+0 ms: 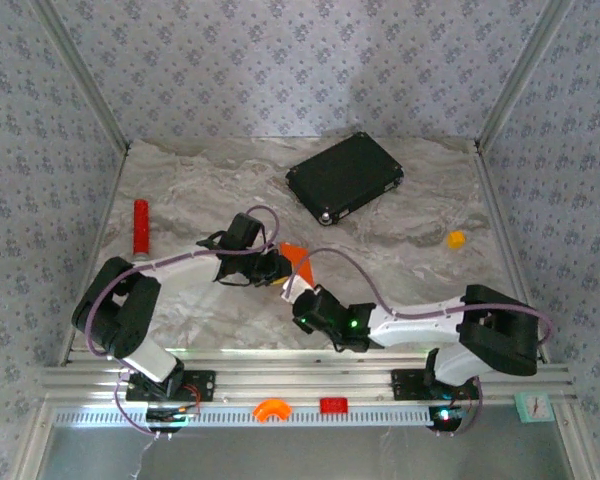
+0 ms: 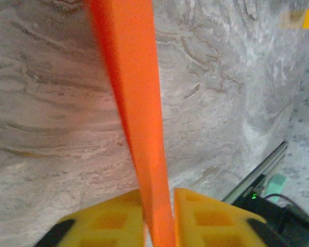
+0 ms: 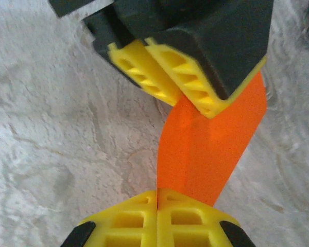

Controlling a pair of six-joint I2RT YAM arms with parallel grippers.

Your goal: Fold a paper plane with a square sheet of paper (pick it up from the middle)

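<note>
- The paper (image 3: 206,149) is folded narrow, held off the surface (image 1: 200,190).
- We see left jaws opening around it and right jaws pinching it.
- We judge wing folds remain.

1. A marble-patterned tabletop (image 1: 190,180) in grey and beige spans the workspace.
2. A black flat case (image 1: 345,177) lies at 1 o'clock from the table's centre, turned at an angle to the table's edges.
3. A red cylinder (image 1: 140,226) lies at 9 o'clock, near the left wall, pointing toward 12 o'clock.
4. A small orange-yellow lump (image 1: 457,239) sits at 3 o'clock, well apart from the case.
5. Grey floral-papered walls (image 1: 300,60) stand at 9, 12 and 3 o'clock.
6. At 6 o'clock, an aluminium rail (image 1: 300,378) carries an orange curved piece (image 1: 272,409) near a red block (image 1: 333,405).
</note>
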